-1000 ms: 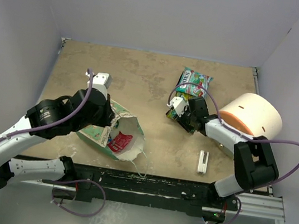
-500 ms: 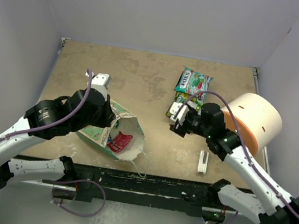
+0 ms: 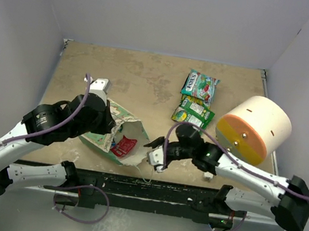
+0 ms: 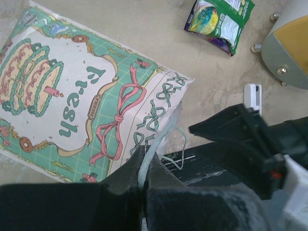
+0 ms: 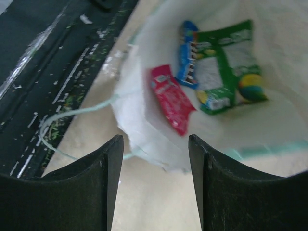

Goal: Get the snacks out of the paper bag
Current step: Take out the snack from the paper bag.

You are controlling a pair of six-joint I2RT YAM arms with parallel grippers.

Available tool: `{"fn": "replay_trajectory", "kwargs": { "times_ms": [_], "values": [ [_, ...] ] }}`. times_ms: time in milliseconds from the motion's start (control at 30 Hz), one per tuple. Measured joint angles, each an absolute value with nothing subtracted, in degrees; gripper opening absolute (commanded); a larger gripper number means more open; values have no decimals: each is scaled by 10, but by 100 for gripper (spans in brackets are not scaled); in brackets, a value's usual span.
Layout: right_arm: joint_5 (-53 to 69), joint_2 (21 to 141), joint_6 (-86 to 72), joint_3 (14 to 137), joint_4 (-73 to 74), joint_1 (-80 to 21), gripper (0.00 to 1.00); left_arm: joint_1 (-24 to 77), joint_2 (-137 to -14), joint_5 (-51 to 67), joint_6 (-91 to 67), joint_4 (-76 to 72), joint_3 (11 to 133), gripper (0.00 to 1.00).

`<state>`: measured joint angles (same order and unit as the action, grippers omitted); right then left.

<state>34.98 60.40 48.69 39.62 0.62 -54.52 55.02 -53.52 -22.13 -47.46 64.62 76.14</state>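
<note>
The mint-green paper bag (image 3: 104, 137) lies on its side, its white mouth (image 3: 137, 148) facing right. My left gripper (image 4: 143, 155) is shut on the bag's rim near a string handle (image 4: 179, 144). My right gripper (image 3: 150, 153) is open and empty just outside the mouth. The right wrist view looks into the bag (image 5: 144, 120) between the open fingers (image 5: 103, 183): a pink packet (image 5: 173, 98), a green packet (image 5: 224, 67) and a blue-edged one (image 5: 187, 53) lie inside. Two green packets (image 3: 200, 86) (image 3: 193, 112) lie on the table at the back right.
A big cream cylinder with an orange end (image 3: 252, 130) stands at the right. A small white stick (image 4: 252, 94) lies next to it, under my right arm. The black base rail (image 3: 149, 190) runs along the near edge, just below the bag.
My right arm has swung left and nearer, from the packets at the back right to the bag's mouth, leaving the yellow-green packet on the table. The left arm holds still.
</note>
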Motion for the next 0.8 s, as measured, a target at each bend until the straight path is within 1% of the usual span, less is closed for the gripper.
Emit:
{"fn": "replay_trajectory", "kwargs": {
  "times_ms": [133, 300, 467, 800],
  "values": [
    [335, 683, 539, 396, -16, -603, 57, 550, -532, -213, -503, 670, 761, 0],
    [304, 760, 586, 412, -68, -634, 56, 550, -526, -200, -541, 695, 751, 0],
    [261, 809, 612, 435, -99, -641, 54, 550, -520, -195, -563, 705, 748, 0],
    [219, 908, 677, 490, -93, -641, 53, 550, -534, -183, -563, 696, 748, 0]
  ]
}}
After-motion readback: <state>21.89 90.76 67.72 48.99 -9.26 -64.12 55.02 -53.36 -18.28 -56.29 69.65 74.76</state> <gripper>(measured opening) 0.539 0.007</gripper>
